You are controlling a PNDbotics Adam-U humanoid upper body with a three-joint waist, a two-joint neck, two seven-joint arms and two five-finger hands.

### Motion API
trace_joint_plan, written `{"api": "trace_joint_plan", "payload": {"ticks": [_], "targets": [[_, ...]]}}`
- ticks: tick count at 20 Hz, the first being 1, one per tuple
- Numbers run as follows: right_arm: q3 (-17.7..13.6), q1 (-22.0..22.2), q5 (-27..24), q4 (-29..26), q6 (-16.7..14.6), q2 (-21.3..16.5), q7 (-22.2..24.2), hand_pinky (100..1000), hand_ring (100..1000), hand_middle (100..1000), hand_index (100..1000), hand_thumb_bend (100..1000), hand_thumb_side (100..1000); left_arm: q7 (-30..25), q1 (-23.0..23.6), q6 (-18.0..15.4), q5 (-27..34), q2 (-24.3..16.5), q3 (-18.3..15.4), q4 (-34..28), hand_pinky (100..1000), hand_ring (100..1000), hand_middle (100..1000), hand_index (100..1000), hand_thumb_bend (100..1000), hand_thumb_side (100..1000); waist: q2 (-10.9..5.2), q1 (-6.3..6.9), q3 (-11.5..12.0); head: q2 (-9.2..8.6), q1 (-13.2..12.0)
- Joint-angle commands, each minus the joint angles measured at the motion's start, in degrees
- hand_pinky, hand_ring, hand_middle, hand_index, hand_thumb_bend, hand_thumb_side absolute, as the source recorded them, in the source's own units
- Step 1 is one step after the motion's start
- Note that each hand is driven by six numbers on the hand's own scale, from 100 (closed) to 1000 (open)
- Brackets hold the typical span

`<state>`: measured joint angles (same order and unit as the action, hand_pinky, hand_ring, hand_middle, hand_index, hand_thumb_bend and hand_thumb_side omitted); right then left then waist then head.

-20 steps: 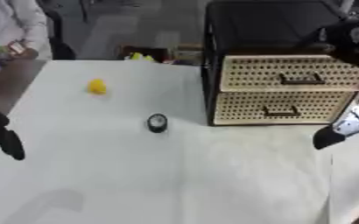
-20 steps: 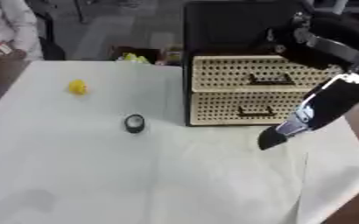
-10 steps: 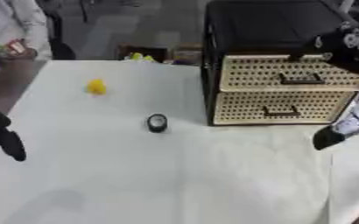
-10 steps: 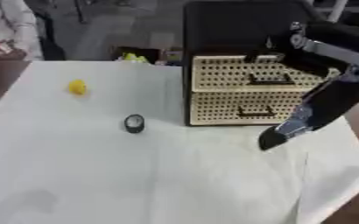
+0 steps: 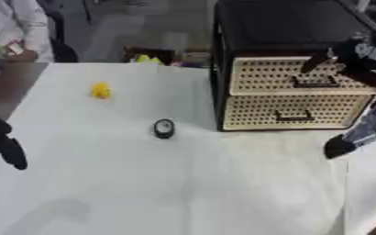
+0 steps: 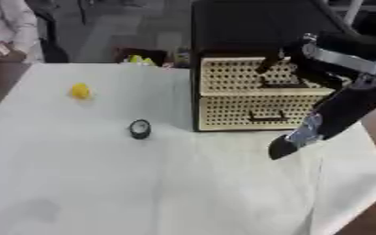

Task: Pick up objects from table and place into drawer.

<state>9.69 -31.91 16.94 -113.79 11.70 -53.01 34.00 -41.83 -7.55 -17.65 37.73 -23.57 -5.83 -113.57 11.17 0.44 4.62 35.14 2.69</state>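
- Right hand [image 6: 291,57] is in the upper right of the frame, in front of the upper drawer [image 5: 300,75] of the black cabinet [image 5: 279,27]. Fingers point left, spread apart, the upper one in front of the dark handle [image 5: 316,83]; contact with the handle can't be told.
- Right hand's lower finger [image 6: 335,114] runs down past the right end of the lower drawer [image 5: 291,111], ending in a dark tip over the table.
- Both drawers are perforated beige fronts and look closed.
- Left hand [image 5: 0,144] sits at the left edge, mid-height, fingers relaxed and pointing down, holding nothing.
- Small yellow object [image 5: 101,90] lies on the white table [image 5: 183,183], upper left, well apart from the cabinet.
- Round black object [image 5: 164,128] with a light face lies near centre, just left of the cabinet's lower front corner.
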Motion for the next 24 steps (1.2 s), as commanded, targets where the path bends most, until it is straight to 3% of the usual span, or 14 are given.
{"api": "trace_joint_plan", "payload": {"ticks": [1, 10, 24], "targets": [[-0.92, -0.31, 1.73, -0.8, 1.63, -0.53, 0.09, 100, 100, 100, 811, 1000, 572, -0.02, -0.4, -0.02, -0.12, -0.71, -0.34, -1.02, 504, 563, 711, 781, 100, 907, -0.63, 0.06, 0.09, -0.72, 0.25], [-1.16, -0.37, 6.2, 0.45, 3.71, 1.06, -0.47, 100, 100, 100, 810, 1000, 577, -0.16, -0.34, -0.03, -0.42, -0.48, -0.26, -1.02, 504, 563, 711, 781, 100, 910, -0.49, 0.17, 0.32, -0.8, 0.42], [-0.22, -2.34, 12.82, 7.12, 2.66, 2.09, -0.87, 100, 100, 100, 802, 1000, 617, -0.37, -0.17, -0.14, -0.94, -0.2, -0.22, -1.02, 504, 561, 712, 780, 100, 914, -0.23, 0.23, 0.75, -0.85, 0.41]]}}
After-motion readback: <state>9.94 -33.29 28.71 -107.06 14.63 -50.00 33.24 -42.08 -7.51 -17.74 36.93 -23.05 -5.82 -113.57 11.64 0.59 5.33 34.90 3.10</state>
